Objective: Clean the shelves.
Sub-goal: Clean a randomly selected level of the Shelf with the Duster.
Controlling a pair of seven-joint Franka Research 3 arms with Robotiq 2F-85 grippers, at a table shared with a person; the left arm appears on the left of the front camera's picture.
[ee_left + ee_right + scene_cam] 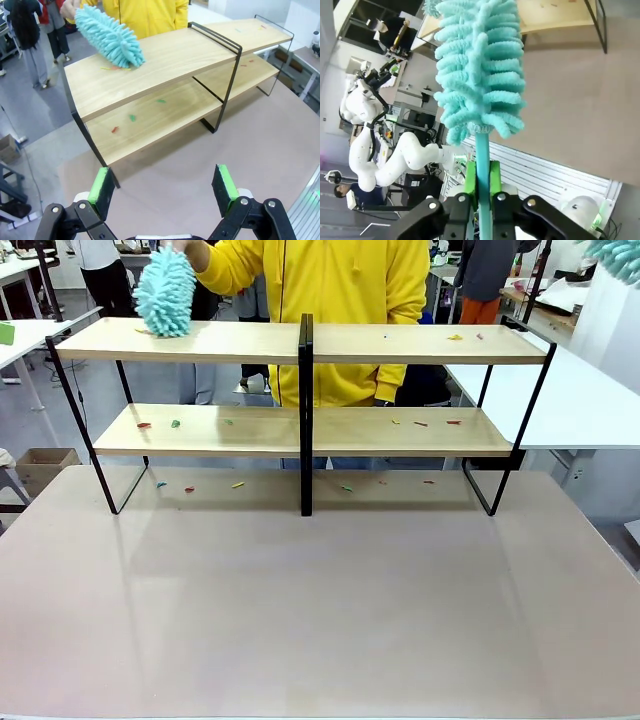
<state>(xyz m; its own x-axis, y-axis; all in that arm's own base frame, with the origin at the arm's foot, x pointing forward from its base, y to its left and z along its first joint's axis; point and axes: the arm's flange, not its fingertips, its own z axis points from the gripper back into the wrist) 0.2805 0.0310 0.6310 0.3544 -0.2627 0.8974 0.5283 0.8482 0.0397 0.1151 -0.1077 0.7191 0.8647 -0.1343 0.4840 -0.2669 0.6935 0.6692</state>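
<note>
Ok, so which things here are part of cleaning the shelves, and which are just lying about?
Part of the job: shelves, coloured scraps on their boards, person's teal duster, second teal duster gripped by the right end effector.
Lying about: cardboard box on the floor, white side table.

Left gripper [162,186]: black linkage arms, silver pivot screws [243,200], black fingers [106,196] faced with bright green pads [100,181]. Right gripper [481,176]: identical black build, round screw heads, green pads — white rounded wrist housing [580,207]. Person [345,300] behind the shelves [250,340]: plain yellow sweatshirt [350,350], loose cut, long sleeves — ribbed band at cuff and hem.
</note>
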